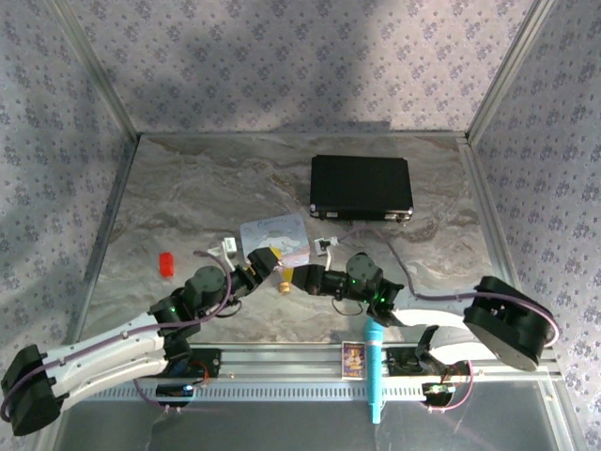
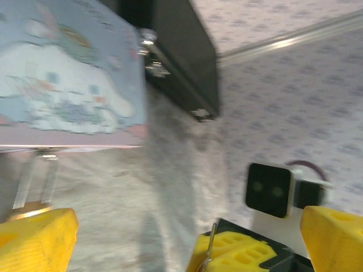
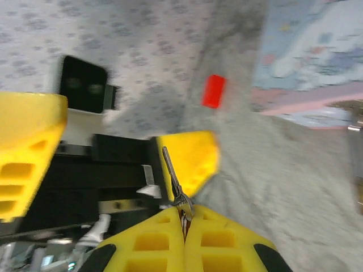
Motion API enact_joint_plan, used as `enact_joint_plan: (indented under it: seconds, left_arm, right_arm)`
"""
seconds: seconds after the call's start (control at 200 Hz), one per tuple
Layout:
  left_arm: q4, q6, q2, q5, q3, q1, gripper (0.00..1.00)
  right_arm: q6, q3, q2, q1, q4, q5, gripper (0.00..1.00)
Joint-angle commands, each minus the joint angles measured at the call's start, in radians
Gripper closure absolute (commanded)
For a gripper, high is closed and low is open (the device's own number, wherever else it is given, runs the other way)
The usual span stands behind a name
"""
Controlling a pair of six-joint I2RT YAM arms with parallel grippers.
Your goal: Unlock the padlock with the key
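We are seeing tiny brass padlock (image 1: 285, 282) sitting mid-frame between claws, just frame-left of right claw (image 1: 303, 279), which is clamping thin silver key (image 3: 173, 180); left claw (image 1: 269, 266) gaping wide.

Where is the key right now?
In the right wrist view the key is pinched in the shut right gripper, its blade reaching toward the open left gripper's yellow finger.

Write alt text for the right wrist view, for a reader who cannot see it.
The right tool, shut at the bottom edge, pinches a thin metal key that points up toward the open left tool. Beyond lie a small red block on the grey table and the edge of a pastel tin, all blurred.
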Motion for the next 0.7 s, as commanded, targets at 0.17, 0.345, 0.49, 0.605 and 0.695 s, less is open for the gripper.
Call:
enact_joint_plan:
  seconds: [0.17,0.345,0.49,0.605,0.695]
  left_arm:
    - [-0.287,0.147,0.233,-0.037,0.155,-0.032,0.01]
    - [-0.298,0.185,0.41,-0.06,0.215,-0.045,0.06]
    - [-0.27,0.208,0.558,-0.04,0.273,-0.045,0.14]
    - [-0.104,0.218,0.617,-0.018,0.227,-0.036,0.24]
    - [-0.039,0.208,0.657,0.002,0.206,-0.017,0.26]
  right_arm:
    - [-0.156,0.054,-0.156,-0.018,-0.599,0.181,1.0]
    - [-0.18,0.05,-0.187,-0.034,-0.657,0.175,1.0]
    - [-0.186,0.049,-0.182,-0.037,-0.668,0.176,1.0]
    - [-0.175,0.035,-0.178,-0.032,-0.638,0.178,1.0]
    - [-0.173,0.03,-0.172,-0.031,-0.634,0.173,1.0]
